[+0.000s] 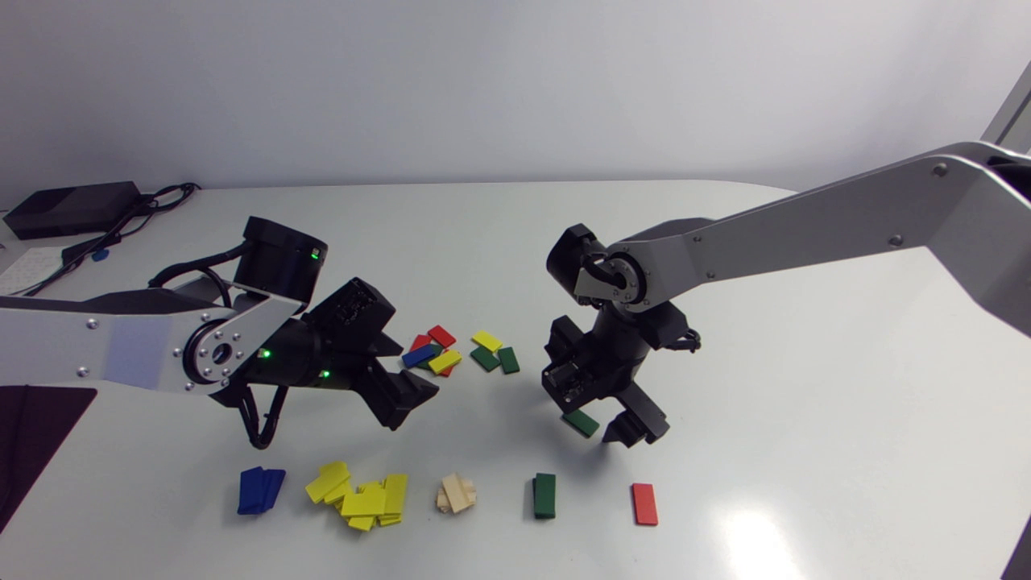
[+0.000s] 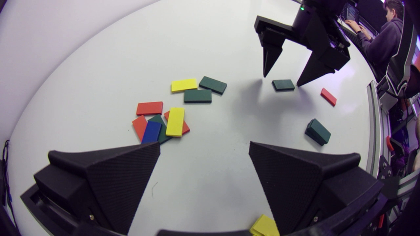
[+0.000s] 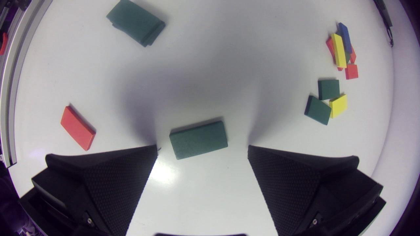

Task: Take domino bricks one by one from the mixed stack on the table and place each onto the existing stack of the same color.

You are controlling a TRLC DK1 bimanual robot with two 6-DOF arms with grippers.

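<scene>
Stacks [image 1: 364,501] sorted by colour line the near side of the bench [image 1: 805,387], among them the green stack [image 1: 544,495], its long axis running near to far, and a single red brick [image 1: 644,503]. Just beyond, a lone green brick [image 3: 198,139] lies flat on the bench between the wide-open right jaws, which are not closed on it, its long axis spanning the gap from finger to finger, slightly skewed. Farther back lies the mixed pile [image 1: 451,353], with the left jaws beside it, spread wide and empty.
</scene>
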